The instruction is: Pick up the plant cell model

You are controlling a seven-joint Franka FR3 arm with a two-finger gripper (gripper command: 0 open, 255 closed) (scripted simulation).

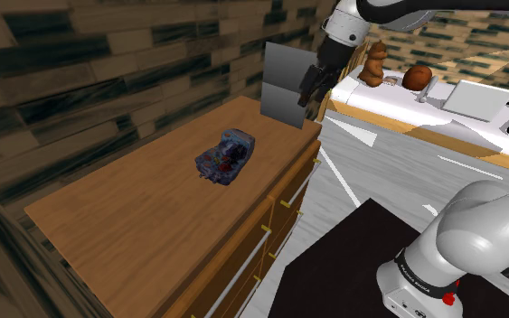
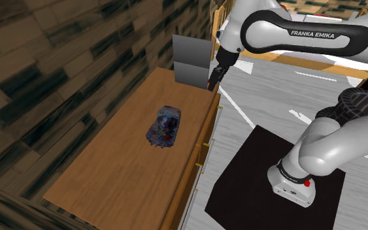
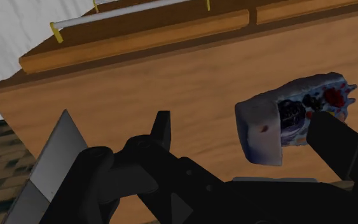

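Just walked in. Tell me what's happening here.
A white Franka arm is set to pick up the plant cell model, which lies untouched in the middle of the wooden cabinet top. The end effector hangs in the air by the grey box at the top's far end, apart from the model, fingers open and holding nothing.

Dim, flat light, soft shadows
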